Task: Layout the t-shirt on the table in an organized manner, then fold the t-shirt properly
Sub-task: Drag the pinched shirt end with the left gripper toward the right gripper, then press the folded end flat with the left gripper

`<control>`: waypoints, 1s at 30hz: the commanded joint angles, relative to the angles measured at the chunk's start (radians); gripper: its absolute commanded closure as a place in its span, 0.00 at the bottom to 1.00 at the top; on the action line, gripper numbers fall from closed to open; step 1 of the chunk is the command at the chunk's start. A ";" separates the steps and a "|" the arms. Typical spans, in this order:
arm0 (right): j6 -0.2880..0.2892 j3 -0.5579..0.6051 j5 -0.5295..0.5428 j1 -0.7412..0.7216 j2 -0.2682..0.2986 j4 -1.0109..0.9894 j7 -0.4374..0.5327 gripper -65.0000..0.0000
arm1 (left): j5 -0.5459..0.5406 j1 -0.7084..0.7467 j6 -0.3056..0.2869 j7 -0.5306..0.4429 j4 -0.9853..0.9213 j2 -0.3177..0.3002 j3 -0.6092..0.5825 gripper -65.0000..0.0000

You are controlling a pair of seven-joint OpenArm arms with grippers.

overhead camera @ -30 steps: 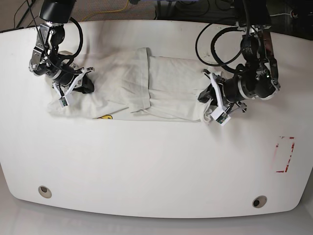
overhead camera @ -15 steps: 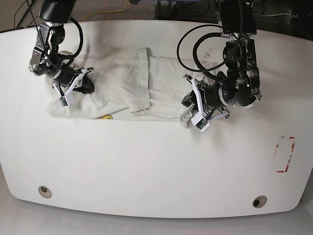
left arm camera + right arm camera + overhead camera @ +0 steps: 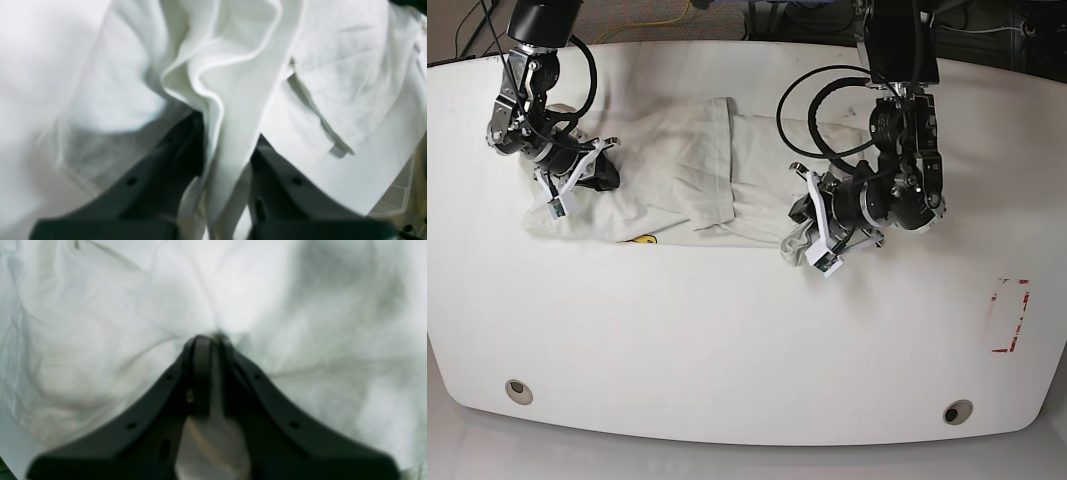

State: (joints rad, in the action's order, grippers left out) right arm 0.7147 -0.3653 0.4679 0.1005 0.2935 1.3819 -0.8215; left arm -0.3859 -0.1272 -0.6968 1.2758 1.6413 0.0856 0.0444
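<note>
Left arm: reaches down from the counter's (image 3: 727, 330) far edge, elbow bent, cables looped beside it. Left tool (image 3: 812, 240) sits low over the shirt's (image 3: 677, 165) right end, clamped on a bunched fold of white cloth; in the left wrist view the cloth runs between the two dark fingers (image 3: 166, 160).

Right arm: comes down at the far left corner. Right tool (image 3: 577, 180) is pressed onto the shirt's left end, its fingers (image 3: 200, 373) closed together with cloth pinched at the tips.

Shirt: lies crumpled lengthwise on the far half of the counter, partly folded over itself. A small yellow patch (image 3: 640, 240) peeks from its near edge; any print is otherwise hidden.

Both wrist views are blurred.
</note>
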 commanded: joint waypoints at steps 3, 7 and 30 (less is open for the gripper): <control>-0.017 0.007 -0.107 0.020 0.003 -0.014 -0.129 0.92 | -0.022 -0.021 -0.001 -0.020 0.014 0.006 -0.036 0.96; -0.017 0.007 -0.107 0.020 0.003 -0.014 -0.129 0.92 | -0.020 -0.021 -0.001 -0.017 0.014 0.023 -0.056 0.86; -0.017 0.013 -0.107 0.018 0.003 -0.014 -0.132 0.92 | -0.111 -0.058 -0.001 0.025 0.020 0.071 -0.199 0.60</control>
State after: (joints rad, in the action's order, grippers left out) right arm 0.7147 -0.3637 0.4675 0.0994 0.2939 1.3819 -0.8223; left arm -0.4603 -0.1608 -0.6971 1.2961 1.6409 0.1486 -0.1574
